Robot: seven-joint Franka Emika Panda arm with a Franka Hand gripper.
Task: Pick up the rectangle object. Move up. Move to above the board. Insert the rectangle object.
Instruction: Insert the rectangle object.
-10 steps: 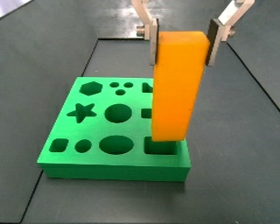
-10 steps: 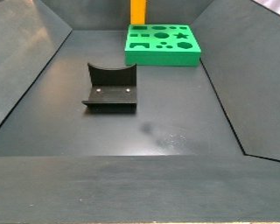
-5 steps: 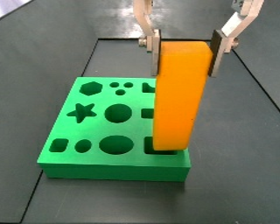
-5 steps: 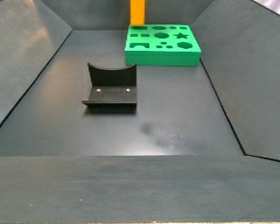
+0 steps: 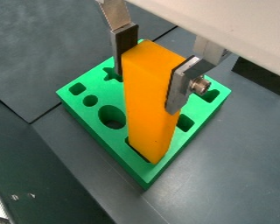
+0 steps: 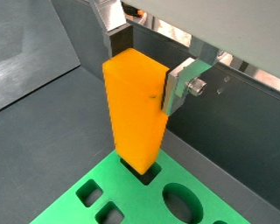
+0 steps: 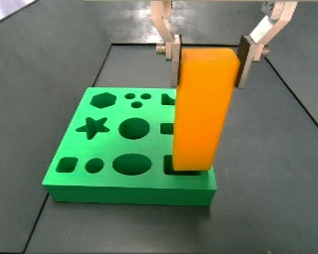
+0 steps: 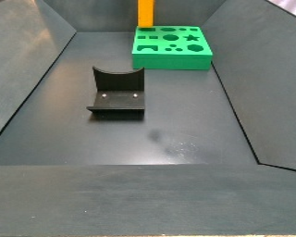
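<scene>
Block: orange rectangle object (image 7: pixel 203 109), tall, square section; held upright w/ its lower end just above a rectangular cutout at a corner of the board.
Board: green board (image 7: pixel 106 145), flat on the dark floor, star/hexagon/round/square cutouts; seen far off in a side view (image 8: pixel 172 47) w/ the block just above it.
Gripper: gripper (image 5: pixel 154 63) sits at the block's top end, one finger each side.
Fingers: we see both silver fingers at the block's side faces in both wrist views; the pads hold the block.
Key relation: block's long axis is vertical, in line w/ the cutout below; fingers straddle the upper part only, so the block lies straight down from them.
Seating: we judge the foot not in yet; still above the cutout.
Next move (our guess): straight push down along that axis, no tilt, else the foot may bind on the cutout wall.
Other: dark grey fixture (image 8: pixel 116 93) on the floor, well apart from the board.
</scene>
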